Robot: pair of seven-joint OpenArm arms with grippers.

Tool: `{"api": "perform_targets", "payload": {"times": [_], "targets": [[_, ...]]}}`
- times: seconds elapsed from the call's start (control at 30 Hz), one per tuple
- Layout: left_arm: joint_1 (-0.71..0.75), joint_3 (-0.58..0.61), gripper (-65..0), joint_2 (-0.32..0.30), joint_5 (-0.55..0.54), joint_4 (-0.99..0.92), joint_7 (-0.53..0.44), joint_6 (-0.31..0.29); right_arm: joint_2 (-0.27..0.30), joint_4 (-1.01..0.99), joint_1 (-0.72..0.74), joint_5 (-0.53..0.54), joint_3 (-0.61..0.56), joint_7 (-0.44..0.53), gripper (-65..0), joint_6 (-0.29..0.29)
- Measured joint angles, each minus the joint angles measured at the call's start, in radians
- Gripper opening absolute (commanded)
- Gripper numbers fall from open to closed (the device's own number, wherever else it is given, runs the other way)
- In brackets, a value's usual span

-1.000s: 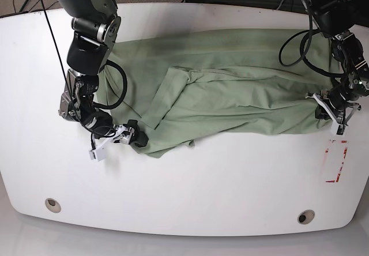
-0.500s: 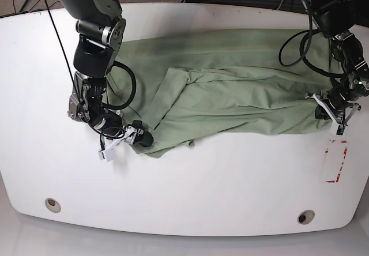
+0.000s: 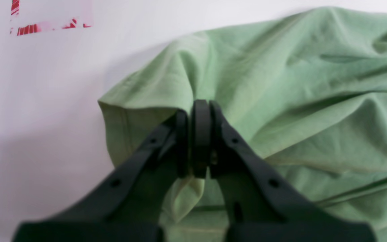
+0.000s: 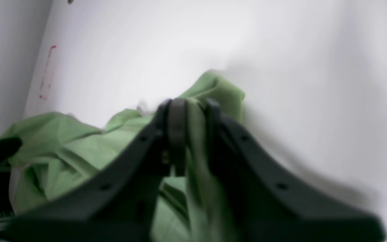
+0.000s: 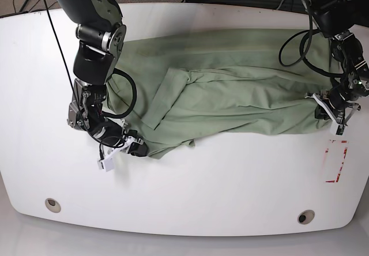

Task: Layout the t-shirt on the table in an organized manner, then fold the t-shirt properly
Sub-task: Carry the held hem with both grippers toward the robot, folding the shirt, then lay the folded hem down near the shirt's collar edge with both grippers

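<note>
- Pale green t-shirt (image 5: pixel 230 94) is spread, rumpled, across the far half of the white table (image 5: pixel 219 181).
- Its hemmed corner is pinched by the left gripper (image 3: pixel 200 111), beside the red marks (image 3: pixel 42 27).
- A bunched fold at the opposite corner is being closed on by the right gripper (image 4: pixel 188 107).

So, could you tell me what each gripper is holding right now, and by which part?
Both are on the t-shirt: the left gripper pinches a fold beside a hemmed edge, and the right gripper is still closing on a bunched corner.
</note>
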Motion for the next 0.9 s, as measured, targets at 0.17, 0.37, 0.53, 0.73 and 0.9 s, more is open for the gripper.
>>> {"api": "perform_targets", "payload": {"times": [0.17, 0.37, 0.53, 0.73, 0.9], "targets": [[-0.002, 0.0, -65.0, 0.0, 0.0, 0.0, 0.0, 0.0, 0.012, 0.058, -0.017, -0.001, -0.001, -0.068, -65.0, 0.0], [-0.008, -0.001, -65.0, 0.0, 0.0, 0.0, 0.0, 0.0, 0.025, 0.208, -0.066, 0.002, -0.035, -0.123, -65.0, 0.001], [-0.019, -0.005, -65.0, 0.0, 0.0, 0.0, 0.006, 0.0, 0.016, 0.332, -0.108, 0.005, -0.039, -0.196, -65.0, 0.004], [-0.031, -0.057, -65.0, 0.009, 0.0, 0.026, 0.069, 0.0, 0.014, 0.47, -0.148, 0.002, -0.039, -0.28, -65.0, 0.006], [-0.036, -0.084, -65.0, 0.003, 0.0, 0.068, 0.11, 0.0, 0.016, 0.583, -0.184, 0.006, -0.037, -0.335, -65.0, 0.007]]}}
